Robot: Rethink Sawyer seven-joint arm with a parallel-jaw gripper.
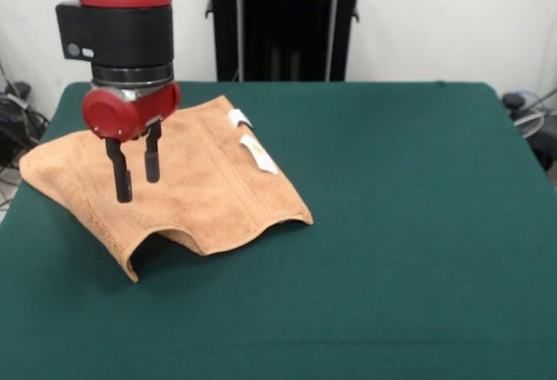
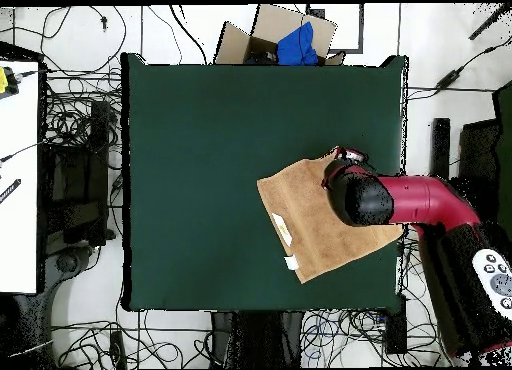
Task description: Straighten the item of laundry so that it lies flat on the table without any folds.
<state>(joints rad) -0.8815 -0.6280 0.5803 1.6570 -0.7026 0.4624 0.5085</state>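
Now the hand (image 1: pixel 137 176) hangs over the towel (image 1: pixel 187 187), with its two fingers (image 1: pixel 123 171) a little apart and holding nothing. The towel is not flat yet. Its near edge lifts off the desk (image 1: pixel 392 223) in a bump, with a dark gap under it, and its left corner looks to hang past the desk's left edge. It sits on the left side of the desk in the front view, with two white tags (image 1: pixel 258 153) on its right edge. The hand is above the towel's left part, well away from the tags. A good next move, I think, is to go down, pinch near an edge, and pull it out slowly so the bump goes flat.
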